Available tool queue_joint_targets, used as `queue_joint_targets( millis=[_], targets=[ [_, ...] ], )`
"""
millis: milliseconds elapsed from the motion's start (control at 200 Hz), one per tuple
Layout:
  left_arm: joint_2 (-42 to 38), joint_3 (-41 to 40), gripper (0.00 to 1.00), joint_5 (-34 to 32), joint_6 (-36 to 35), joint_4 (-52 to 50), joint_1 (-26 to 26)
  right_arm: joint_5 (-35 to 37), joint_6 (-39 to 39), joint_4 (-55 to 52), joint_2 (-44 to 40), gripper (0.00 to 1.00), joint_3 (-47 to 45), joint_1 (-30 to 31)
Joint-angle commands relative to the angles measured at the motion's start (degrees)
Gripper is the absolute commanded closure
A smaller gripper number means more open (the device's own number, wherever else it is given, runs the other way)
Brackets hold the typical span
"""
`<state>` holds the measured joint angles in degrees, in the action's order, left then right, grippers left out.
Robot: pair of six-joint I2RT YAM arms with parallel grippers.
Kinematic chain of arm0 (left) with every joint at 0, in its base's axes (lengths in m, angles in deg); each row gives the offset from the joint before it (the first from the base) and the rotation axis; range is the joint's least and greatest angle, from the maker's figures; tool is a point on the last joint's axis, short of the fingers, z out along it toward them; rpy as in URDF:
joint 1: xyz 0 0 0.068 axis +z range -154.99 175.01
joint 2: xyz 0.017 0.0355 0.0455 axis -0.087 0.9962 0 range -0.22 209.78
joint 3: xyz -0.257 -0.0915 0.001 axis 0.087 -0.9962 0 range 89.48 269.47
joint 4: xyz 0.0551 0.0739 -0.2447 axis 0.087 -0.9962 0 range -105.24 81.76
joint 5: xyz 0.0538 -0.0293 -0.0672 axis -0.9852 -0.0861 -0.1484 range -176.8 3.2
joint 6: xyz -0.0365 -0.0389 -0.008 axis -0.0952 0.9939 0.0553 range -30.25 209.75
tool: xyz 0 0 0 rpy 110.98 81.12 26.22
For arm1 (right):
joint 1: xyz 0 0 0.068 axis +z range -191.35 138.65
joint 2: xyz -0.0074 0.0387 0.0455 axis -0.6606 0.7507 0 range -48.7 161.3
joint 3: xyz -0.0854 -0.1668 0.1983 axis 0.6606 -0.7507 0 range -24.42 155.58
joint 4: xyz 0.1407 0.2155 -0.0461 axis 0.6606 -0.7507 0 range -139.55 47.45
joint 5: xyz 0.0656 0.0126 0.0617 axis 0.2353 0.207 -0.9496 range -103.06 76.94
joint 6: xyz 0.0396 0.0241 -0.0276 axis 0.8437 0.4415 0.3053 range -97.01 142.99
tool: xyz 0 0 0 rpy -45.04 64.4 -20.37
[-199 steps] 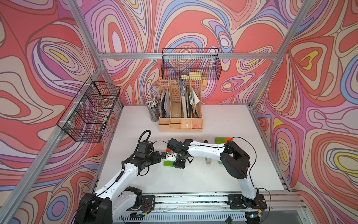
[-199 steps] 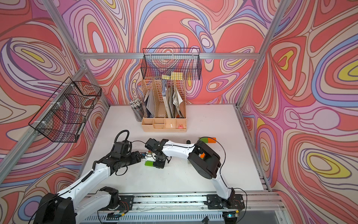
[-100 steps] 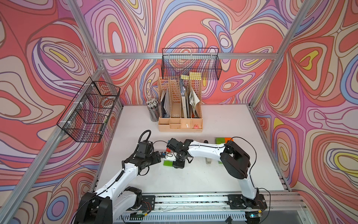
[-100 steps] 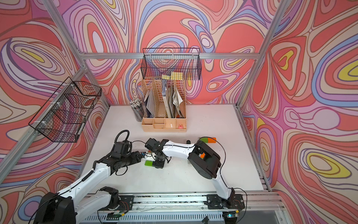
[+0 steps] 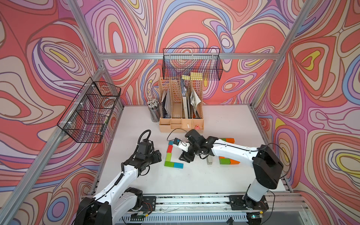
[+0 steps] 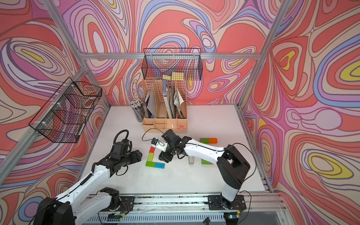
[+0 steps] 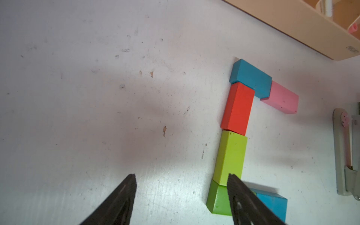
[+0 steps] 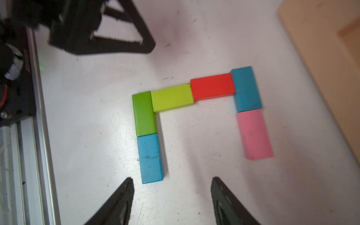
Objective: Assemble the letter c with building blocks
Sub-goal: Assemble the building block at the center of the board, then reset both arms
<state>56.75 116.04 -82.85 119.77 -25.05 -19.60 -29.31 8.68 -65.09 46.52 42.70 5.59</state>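
Hovering the right hand [image 8: 171, 180] wide open, gripping nothing, above the open mouth of the letter c [image 8: 191, 91]. Parking the left hand [image 7: 181, 176] just as wide and just as empty, with one tip overlapping the green corner brick [image 7: 216, 200] in the left wrist view. Not managing to tell whether it's actually touching.

Finding the letter c lying flat on the counter [image 5: 194, 181], just in front of the organizer [image 5: 181, 124] and slightly to its left-arm side. Counting pink [image 8: 254, 134] and blue [image 8: 246, 89] as the arm nearest the organizer, then red [image 8: 213, 86] and lime [image 8: 172, 97] as the spine running away from it. Counting that green corner brick plus another blue [image 8: 151, 158] as the far arm. Seeing all six touching end to end, with pink sitting a hair crooked.

Spotting spare building blocks [image 5: 229, 140] off to the organizer's right-arm side. Also spotting the near end of that same group farther out from it, beside the stapler [image 5: 209, 160].

Guessing at the placing step wrapping up here, with the shape reading as complete. Probably calling next for lifting both hands up and away without clipping a brick, maybe after nudging pink square.
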Motion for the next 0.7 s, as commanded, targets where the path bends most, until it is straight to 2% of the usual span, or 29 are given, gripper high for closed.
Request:
queue_joint_targets(
  millis=[0,160,255,340,376,426,556,616,696],
  targets=[
    [-0.5,0.6,0.22,-3.3,-1.4,4.9,0.3,1.6,8.4,13.1,-5.2,0.27,-4.5,-4.5],
    [0.5,2.3,0.16,-10.6,-5.3,11.6,0.4,15.0,14.8,22.6,-10.9,0.16,-10.4,-10.9],
    [2.3,7.6,0.1,-19.1,-9.1,10.5,0.7,26.9,14.3,23.0,-12.8,0.02,-11.9,-12.8],
    [4.4,8.4,0.07,-23.7,-16.8,13.8,1.0,34.3,12.5,25.5,-14.6,0.02,-15.1,-15.6],
    [5.0,7.9,0.01,-26.5,-18.4,16.1,1.1,34.7,12.5,27.3,-15.7,0.02,-16.8,-17.7],
    [5.9,6.9,0.0,-28.7,-20.1,19.4,2.0,33.8,13.4,30.3,-17.5,0.02,-19.9,-21.2],
    [7.3,3.5,0.0,-22.5,-20.2,27.6,8.5,30.4,16.1,36.5,-19.8,0.02,-26.3,-31.5],
    [8.0,-0.1,0.01,-19.9,-19.3,32.7,11.6,30.9,16.2,39.4,-19.7,0.02,-29.1,-34.8],
    [9.6,-4.2,0.04,-19.7,-20.8,42.4,13.3,31.0,16.0,46.3,-19.1,0.02,-33.6,-37.6]
  ],
)
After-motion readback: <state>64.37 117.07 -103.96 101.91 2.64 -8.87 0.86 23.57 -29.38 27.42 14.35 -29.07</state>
